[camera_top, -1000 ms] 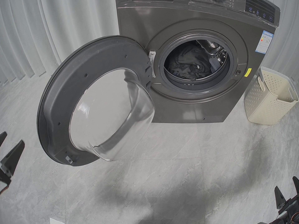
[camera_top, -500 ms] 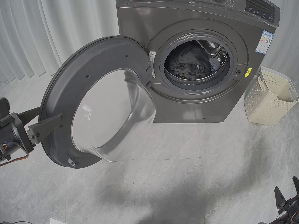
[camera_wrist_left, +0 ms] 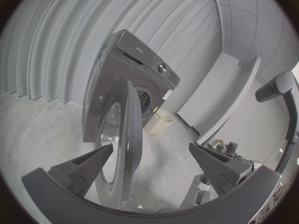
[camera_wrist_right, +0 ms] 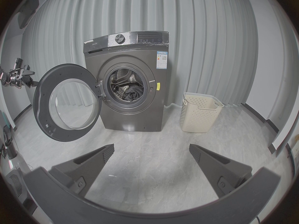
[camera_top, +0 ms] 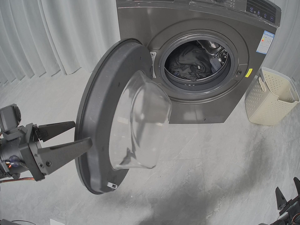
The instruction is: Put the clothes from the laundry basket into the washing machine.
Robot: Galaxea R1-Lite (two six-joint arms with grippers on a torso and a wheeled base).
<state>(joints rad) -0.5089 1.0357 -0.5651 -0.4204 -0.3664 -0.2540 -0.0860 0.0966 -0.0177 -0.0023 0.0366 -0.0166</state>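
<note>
Grey washing machine (camera_top: 193,13), round door (camera_top: 103,110) hanging half open, cream laundry basket (camera_top: 272,97) just beside on the right, dark clothes (camera_top: 187,64) inside the drum (camera_top: 219,53), left hand (camera_top: 82,132) open at the door's rim, right hand (camera_wrist_right: 151,146) open, well apart.

A staged laundry corner in a test lab or studio was suggested, rather than a lived-in home. 1 grey front-loading washing machine (camera_top: 193,110) was set on a marble-look tiled floor (camera_top: 203,172) beside 1 cream laundry basket (camera_top: 268,100). Pale curtains (camera_top: 56,28) were hung along the walls, and wired equipment (camera_wrist_left: 227,148) was seen near a bare white partition (camera_wrist_left: 218,91).
</note>
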